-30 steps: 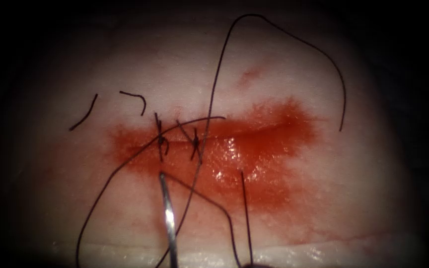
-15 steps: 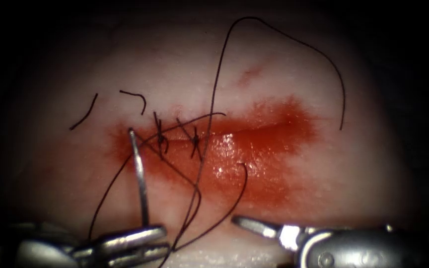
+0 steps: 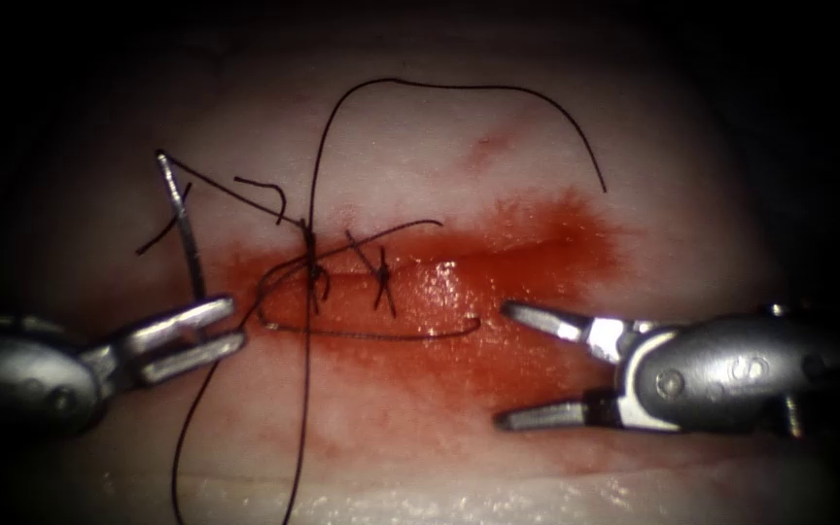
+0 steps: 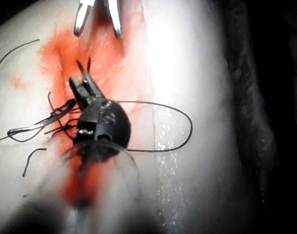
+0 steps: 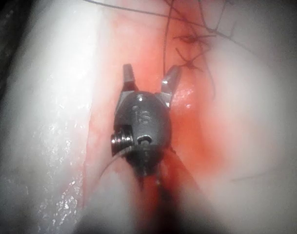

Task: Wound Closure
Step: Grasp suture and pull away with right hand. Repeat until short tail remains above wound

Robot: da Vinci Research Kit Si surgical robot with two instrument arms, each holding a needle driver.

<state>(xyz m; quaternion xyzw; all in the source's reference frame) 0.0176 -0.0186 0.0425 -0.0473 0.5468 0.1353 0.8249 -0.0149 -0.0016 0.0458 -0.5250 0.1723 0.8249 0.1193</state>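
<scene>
My left tool comes in from the left with its jaws shut on the lower end of the curved needle. The needle stands up clear of the tissue, left of the two stitches. Dark thread runs from the needle's upper end to the first stitch, then loops far over the tissue. My right tool hovers open over the red cut, holding nothing. In the left wrist view the left tool has the needle beside it. The right wrist view has the right tool open near the stitches.
Two short cut ends of thread lie on the tissue up and left of the stitches. Red fluid covers the cut and the tissue below it. A strand of thread lies along the cut, and more hangs toward the front edge.
Both tools have risen from the picture's lower edge. The left one carried the needle up and left, drawing the thread loop lower and leftward. The right jaws have opened wide.
</scene>
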